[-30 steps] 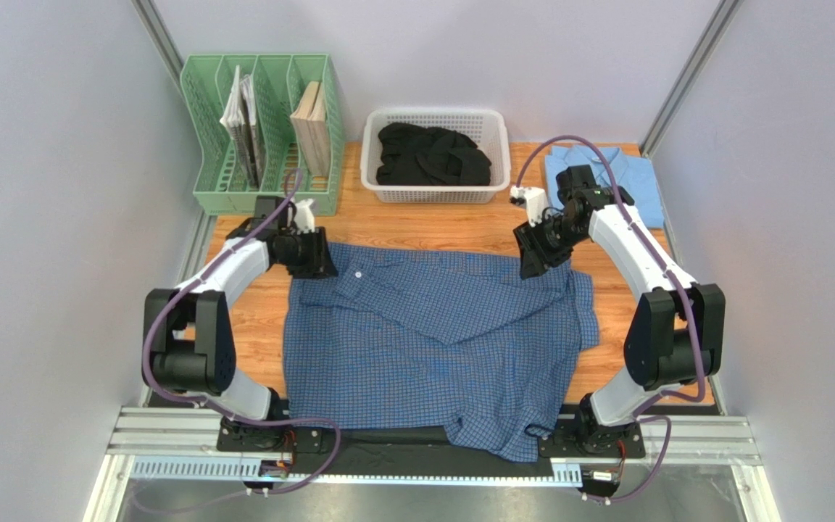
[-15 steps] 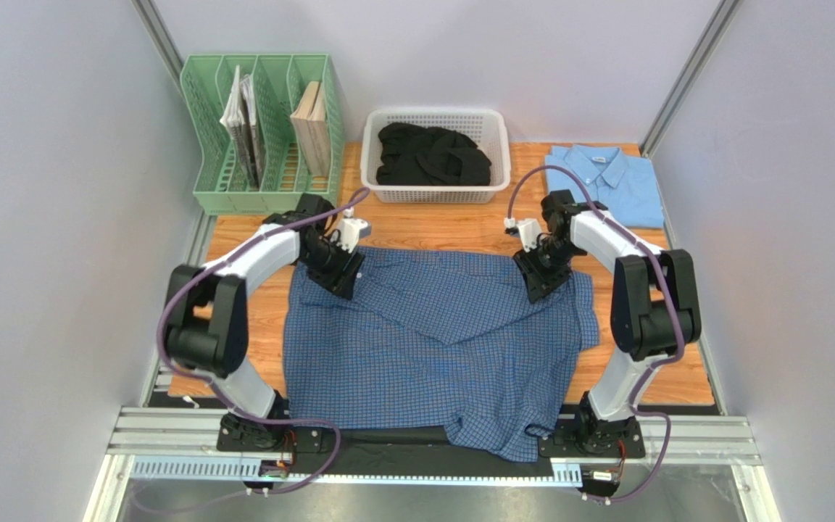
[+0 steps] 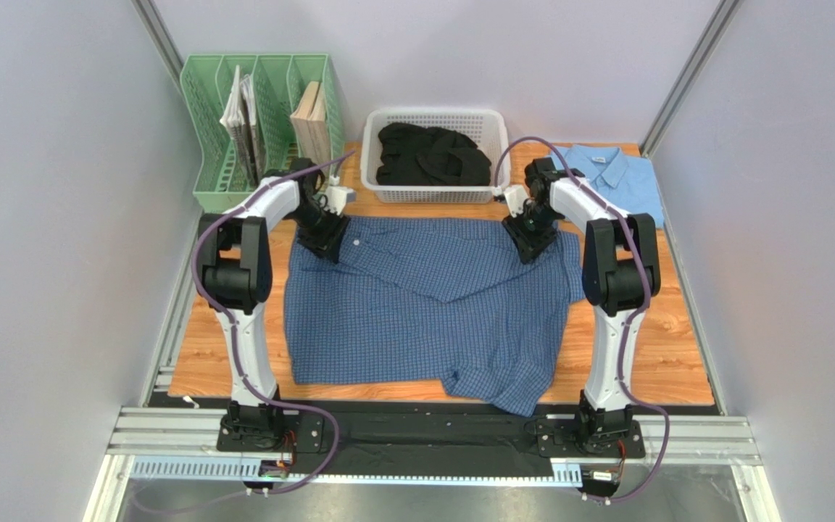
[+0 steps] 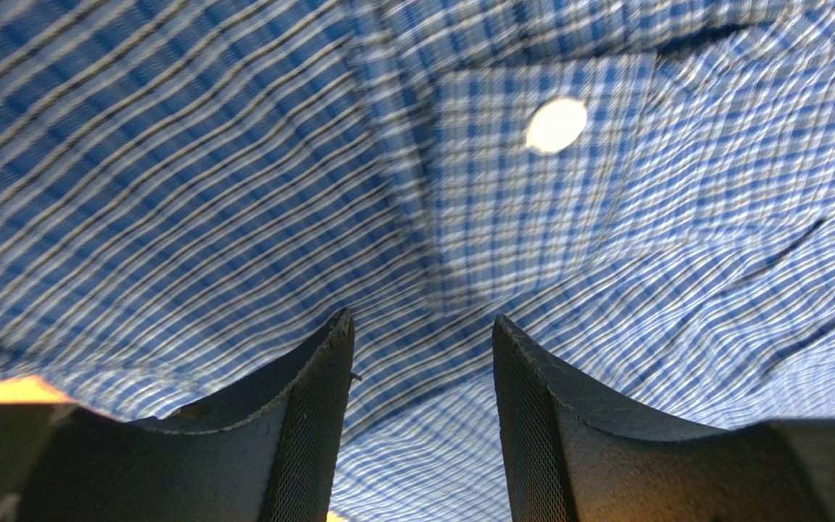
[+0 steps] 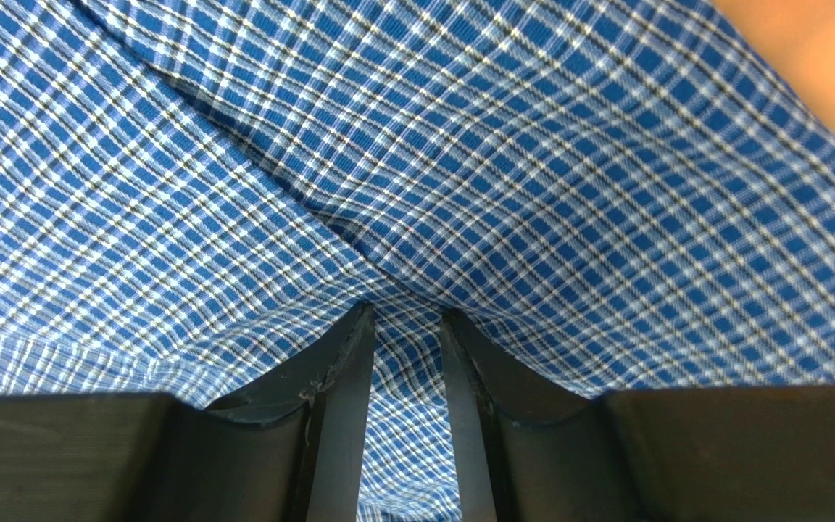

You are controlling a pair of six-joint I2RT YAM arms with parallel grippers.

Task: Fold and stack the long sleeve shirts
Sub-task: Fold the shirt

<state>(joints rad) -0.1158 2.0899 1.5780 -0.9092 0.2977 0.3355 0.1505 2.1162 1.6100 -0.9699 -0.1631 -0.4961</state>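
The dark blue checked shirt (image 3: pixel 433 305) lies spread over the middle of the wooden bench (image 3: pixel 651 348), its lower edge rumpled into a hanging fold toward the bottom centre of the overhead view. The left pincer (image 3: pixel 329 241) sits on the shirt's upper left corner. In its wrist view the fingers (image 4: pixel 313 413) stand apart with checked cloth showing in the gap, and a white button (image 4: pixel 556 124) lies on a patch of fabric just beyond them. That pincer does not grip the cloth. The right pincer (image 3: pixel 522 245) is on the shirt's upper right corner. Its fingers (image 5: pixel 340 402) are partly open, with checked cloth showing in the gap between them and creases running into it. The light blue shirt (image 3: pixel 612 174) lies folded at the upper right of the bench, apart from the dark one. A white basket (image 3: pixel 373 163) of black clothes (image 3: pixel 433 152) stands at top centre, and a green file rack (image 3: pixel 204 131) at the upper left.
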